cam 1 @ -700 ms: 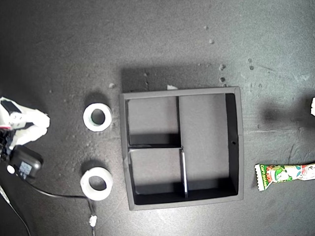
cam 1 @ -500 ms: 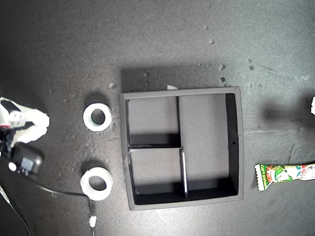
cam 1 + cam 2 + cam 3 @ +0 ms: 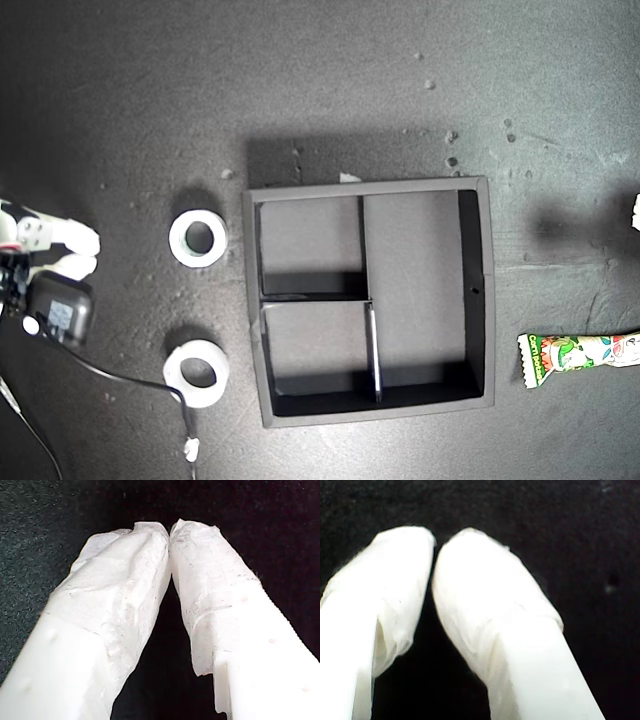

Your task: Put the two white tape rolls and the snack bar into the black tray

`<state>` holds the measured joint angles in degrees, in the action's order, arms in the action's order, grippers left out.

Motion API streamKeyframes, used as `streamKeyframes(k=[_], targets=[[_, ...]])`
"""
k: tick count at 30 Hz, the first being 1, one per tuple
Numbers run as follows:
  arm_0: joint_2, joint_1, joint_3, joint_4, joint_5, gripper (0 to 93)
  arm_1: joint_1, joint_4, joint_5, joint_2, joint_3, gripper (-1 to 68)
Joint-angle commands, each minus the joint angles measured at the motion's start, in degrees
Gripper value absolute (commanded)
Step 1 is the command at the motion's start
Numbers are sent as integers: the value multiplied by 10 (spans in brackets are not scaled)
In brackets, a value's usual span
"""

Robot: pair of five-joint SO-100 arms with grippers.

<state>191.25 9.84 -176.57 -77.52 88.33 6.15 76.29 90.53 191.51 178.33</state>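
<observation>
black tray (image 3: 487,300) empty, tape rolls (image 3: 198,238), snack bar (image 3: 580,355) outside

The tray (image 3: 478,290) was matte black. Both tape rolls (image 3: 198,238) (image 3: 197,372) were white. The snack bar (image 3: 578,355) wore green-and-white wrapping with red lettering. The tabletop (image 3: 300,90) was dark grey, speckled.

Dark, matte, faintly textured tabletop (image 3: 330,90) filling the whole exterior view, flecked with pale crumbs (image 3: 450,135) and lit from overhead, casting soft shadows.
</observation>
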Motion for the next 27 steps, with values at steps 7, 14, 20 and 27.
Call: streamKeyframes(k=[7, 14, 20, 27], targets=[[25, 45, -25, 90, -97, 22, -2, -86, -43, 4, 7, -5], [25, 21, 47, 199, -189, 151, 12, -104, 136, 4, 7, -6], [26, -15, 84, 275, -230, 224, 18, -66, 293, 4, 7, -7], [23, 22, 174, 215, -226, 224, 54, -208, -54, 4, 7, -6]])
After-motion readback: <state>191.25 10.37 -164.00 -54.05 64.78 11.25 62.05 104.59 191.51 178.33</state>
